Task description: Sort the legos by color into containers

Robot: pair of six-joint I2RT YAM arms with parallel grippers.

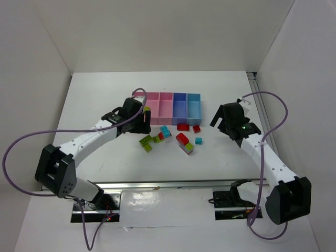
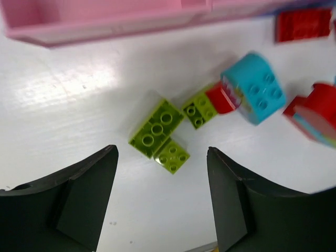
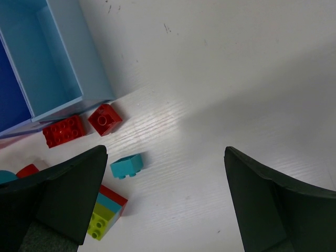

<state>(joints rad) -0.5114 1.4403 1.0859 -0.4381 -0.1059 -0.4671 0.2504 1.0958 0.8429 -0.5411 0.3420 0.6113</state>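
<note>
White tabletop [image 1: 94,94] has basically all the legos [image 1: 184,140] scattered just in front of the containers [image 1: 181,119], which look empty (maybe one lime bit, can't tell), left pincer [image 2: 161,178] and right pincer [image 3: 165,173] both spread, holding nothing, so barely started.

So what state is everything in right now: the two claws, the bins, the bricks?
left gripper: open, holding nothing.
right gripper: open, holding nothing.
containers: upright, open-topped.
light blue bin: empty in the part that shows.
lime green bricks: loose on the table, the largest upside down.
three-colour stack: red, cyan and lime bricks joined, unsorted.
small cyan brick: loose on the table.
</note>
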